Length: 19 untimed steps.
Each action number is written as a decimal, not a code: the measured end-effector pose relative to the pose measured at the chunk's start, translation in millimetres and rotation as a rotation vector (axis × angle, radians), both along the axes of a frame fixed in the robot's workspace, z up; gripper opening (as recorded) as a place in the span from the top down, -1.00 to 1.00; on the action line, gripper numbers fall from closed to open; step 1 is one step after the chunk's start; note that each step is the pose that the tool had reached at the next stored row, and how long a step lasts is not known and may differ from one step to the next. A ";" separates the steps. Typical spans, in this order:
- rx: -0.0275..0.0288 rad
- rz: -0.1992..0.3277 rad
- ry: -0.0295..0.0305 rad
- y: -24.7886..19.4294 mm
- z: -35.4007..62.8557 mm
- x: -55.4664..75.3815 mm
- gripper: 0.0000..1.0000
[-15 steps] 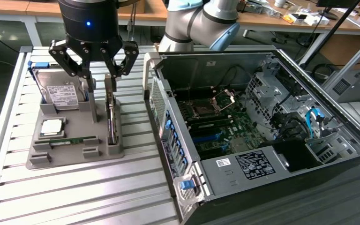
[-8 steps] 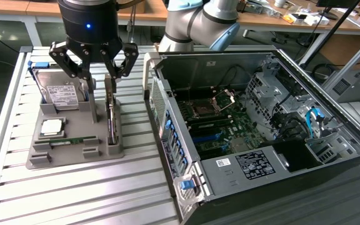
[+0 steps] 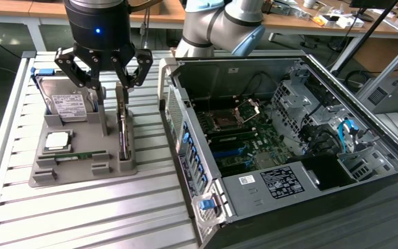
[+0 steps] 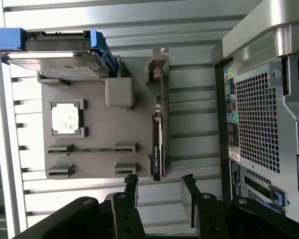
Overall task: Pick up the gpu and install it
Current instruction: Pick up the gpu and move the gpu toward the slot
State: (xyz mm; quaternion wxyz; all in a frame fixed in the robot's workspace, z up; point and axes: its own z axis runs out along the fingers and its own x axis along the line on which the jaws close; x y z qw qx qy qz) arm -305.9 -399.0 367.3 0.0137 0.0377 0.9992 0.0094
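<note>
Black pincer [image 3: 109, 87] [image 4: 159, 181] hangs in the upper left of the exterior view with its jaws spread wide and nothing pinched between them. You will see its two fingers [image 4: 131, 185] standing one to each side of the line of the gpu [image 3: 123, 129] [image 4: 157, 139], above the end of the card farthest from the camera; whether the tips touch the card's top edge, you cannot tell. The gpu stands on its long edge in a slot along the exterior view's right side of a grey holder tray [image 3: 81, 168] [image 4: 104, 127], a thin dark board with a silver strip at the far end. On the same tray, further toward the exterior view's left, a hard drive [image 3: 68, 101] [image 4: 55, 59] with blue side rails leans at the back, a square silver processor [image 3: 57, 140] [image 4: 65, 119] lies flat in its pocket in front of it, and a slim green memory stick [image 3: 78, 154] [image 4: 89, 148] sits in clips nearer the camera. The tray rests on a slatted metal table [image 3: 81, 218] [image 4: 114, 20]. Just beside the tray, to the exterior view's right, an open computer case [image 3: 216, 78] [image 4: 259, 119] lies on its side with its motherboard [image 3: 244, 142] facing up. The arm [image 3: 219, 23], grey with a pale blue joint cap, rises behind the case at the upper middle of the frame.
</note>
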 end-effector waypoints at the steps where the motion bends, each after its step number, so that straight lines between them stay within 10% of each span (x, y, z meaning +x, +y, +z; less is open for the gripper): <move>1: 0.0000 0.000 0.0001 0.0 -0.3 0.0 0.04; 19: 0.0000 0.000 0.0001 0.0 -4.5 -0.3 0.04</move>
